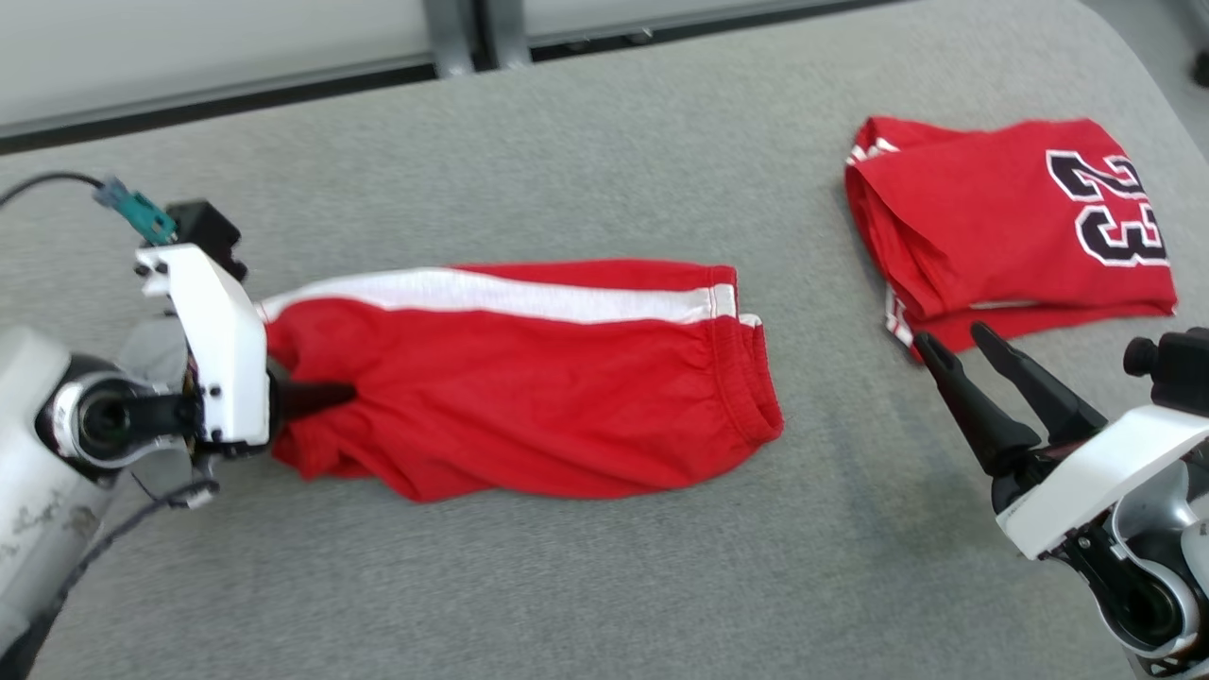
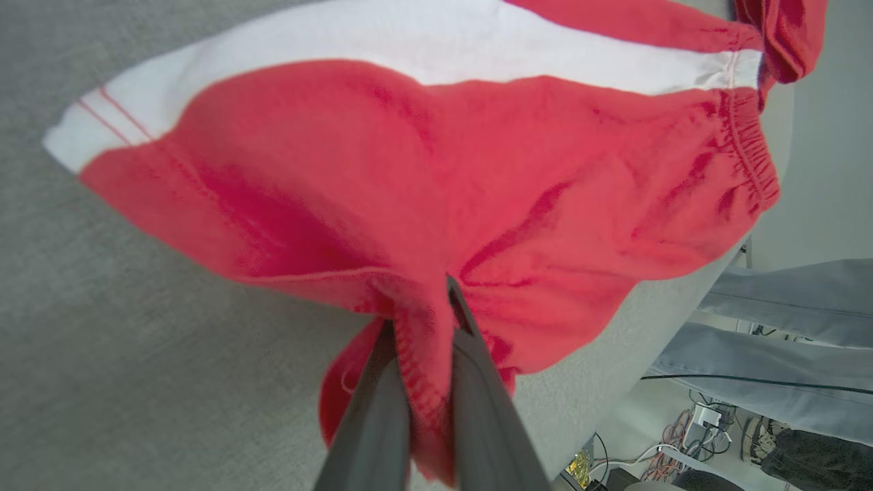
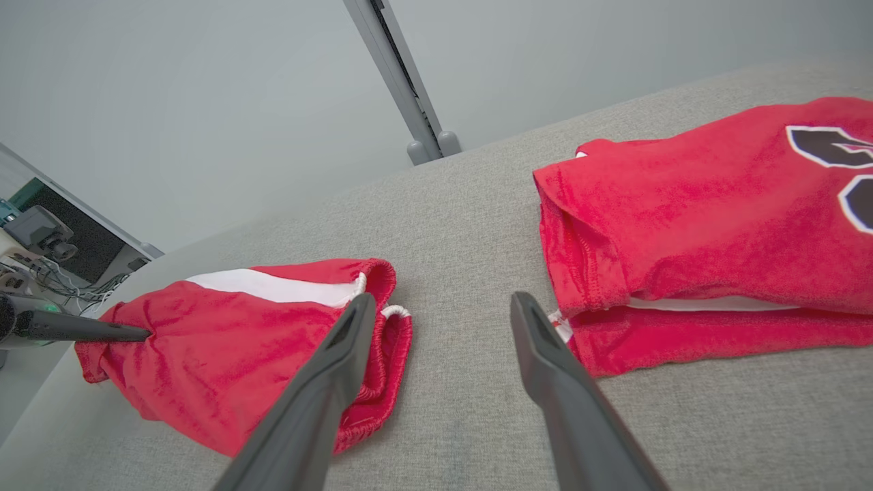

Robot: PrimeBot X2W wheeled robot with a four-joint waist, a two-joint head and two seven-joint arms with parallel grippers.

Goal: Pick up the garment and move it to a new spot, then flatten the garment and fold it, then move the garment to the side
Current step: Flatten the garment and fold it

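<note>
A grey, cloth-covered counter (image 1: 586, 161) is seen with a pale wall panel behind it. The red shorts (image 1: 529, 397) are laid out sideways across the middle-left of it, white side stripe (image 1: 491, 295) toward the far edge, elastic waistband (image 1: 751, 378) pointing to the robot's right. The left pincer (image 1: 332, 391) is clamped shut on a fold of the leg hem at the left end, and in the left wrist view the cloth is bunched up between the two fingers (image 2: 477, 382). The right pincer (image 1: 952, 336) is held wide open and empty, its tips just beside the near corner of a folded red jersey (image 1: 1001, 227) marked 23; they are raised well above the counter and not touching it.

Handling-wise, the shorts can be expected to be light, floppy and a bit fuzzy, so slipping shouldn't be much of a worry, but anything not held will sag and drag. With a one-ended grip it'll probably all just trail. The waistband, being thicker and gathered, would likely be the best second place to be grabbed.

What can't be made out: whether one layer or both are caught in the pinch, since the fingertips are buried in cloth. The jersey is cut off by the right wrist view's edge. A person's legs (image 2: 784, 320) in pale jeans are caught beyond the counter's edge in the left wrist view, cropped by the frame.
</note>
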